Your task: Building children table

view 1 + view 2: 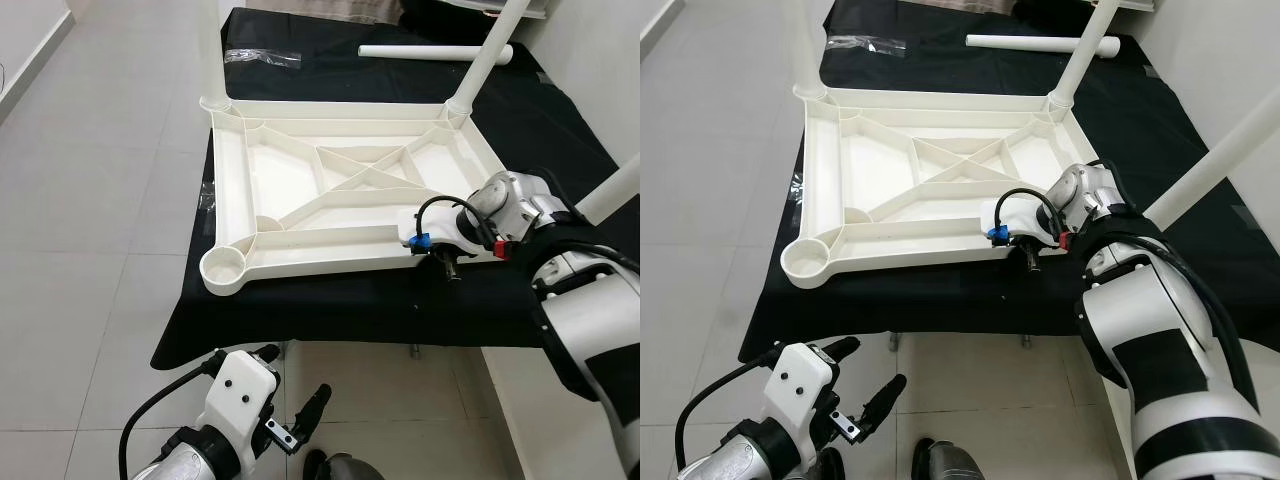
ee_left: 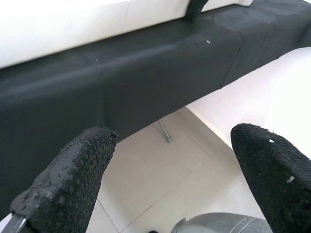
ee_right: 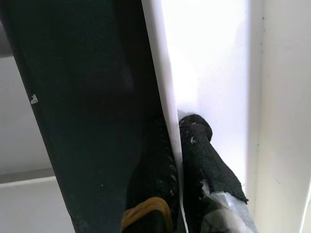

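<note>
On black-draped bench: upturned white tabletop [image 1: 330, 190], long axis 9-to-3. Right gripper [image 1: 447, 262] pinches its near rim at 4 o'clock. Left gripper [image 1: 300, 420], fingers spread, hangs level with the bench top at 7 o'clock, farther off.

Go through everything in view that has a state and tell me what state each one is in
Tabletop: upside down on the black cloth, ribs up.
Far legs: two standing in their corner sockets.
Near-left socket: empty.
Spare leg: lying loose on the cloth.
Right gripper: shut on the tabletop's near rim.
Left gripper: open, level with the bench top, in front of it.
</note>
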You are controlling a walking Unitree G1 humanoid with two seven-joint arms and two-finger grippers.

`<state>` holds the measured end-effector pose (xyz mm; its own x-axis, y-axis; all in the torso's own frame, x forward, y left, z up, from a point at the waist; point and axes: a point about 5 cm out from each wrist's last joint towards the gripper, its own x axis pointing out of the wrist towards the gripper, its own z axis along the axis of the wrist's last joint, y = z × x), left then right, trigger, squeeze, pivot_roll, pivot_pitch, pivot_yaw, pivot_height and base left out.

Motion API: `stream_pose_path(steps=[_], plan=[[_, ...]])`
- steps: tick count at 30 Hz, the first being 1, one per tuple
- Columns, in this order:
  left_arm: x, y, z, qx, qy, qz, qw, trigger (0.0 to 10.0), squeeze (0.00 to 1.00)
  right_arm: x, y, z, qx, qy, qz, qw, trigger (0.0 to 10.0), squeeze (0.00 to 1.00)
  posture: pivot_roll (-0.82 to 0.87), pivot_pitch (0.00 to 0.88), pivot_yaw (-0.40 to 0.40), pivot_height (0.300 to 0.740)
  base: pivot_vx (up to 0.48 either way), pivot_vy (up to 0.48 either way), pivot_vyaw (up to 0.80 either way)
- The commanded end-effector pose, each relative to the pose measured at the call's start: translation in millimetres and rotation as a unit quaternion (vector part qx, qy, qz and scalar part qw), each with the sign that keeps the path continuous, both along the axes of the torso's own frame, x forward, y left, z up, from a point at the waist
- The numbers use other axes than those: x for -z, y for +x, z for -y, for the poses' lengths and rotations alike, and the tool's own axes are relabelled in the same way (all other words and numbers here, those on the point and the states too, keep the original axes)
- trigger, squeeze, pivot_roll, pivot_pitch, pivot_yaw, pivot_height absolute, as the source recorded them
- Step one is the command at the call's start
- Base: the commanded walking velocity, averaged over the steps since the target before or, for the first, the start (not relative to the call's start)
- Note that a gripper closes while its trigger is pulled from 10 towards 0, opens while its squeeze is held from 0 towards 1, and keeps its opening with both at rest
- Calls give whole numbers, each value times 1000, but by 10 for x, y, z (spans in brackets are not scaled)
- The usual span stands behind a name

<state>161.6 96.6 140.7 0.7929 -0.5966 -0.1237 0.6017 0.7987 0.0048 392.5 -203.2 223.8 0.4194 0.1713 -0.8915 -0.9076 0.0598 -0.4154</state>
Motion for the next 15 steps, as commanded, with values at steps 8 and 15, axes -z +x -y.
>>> stream_pose_path(steps=[8, 15], plan=[[35, -19, 31, -2, -4, -8, 1000, 10000, 0, 140, -9, 23, 22, 39, 15, 999, 10000, 1000, 78, 187, -153, 740, 0, 0, 0], [41, 4, 34, -4, -4, -6, 1000, 10000, 0, -16, -14, 37, 18, 88, 9, 996, 10000, 0, 76, 184, -150, 740, 0, 0, 0]])
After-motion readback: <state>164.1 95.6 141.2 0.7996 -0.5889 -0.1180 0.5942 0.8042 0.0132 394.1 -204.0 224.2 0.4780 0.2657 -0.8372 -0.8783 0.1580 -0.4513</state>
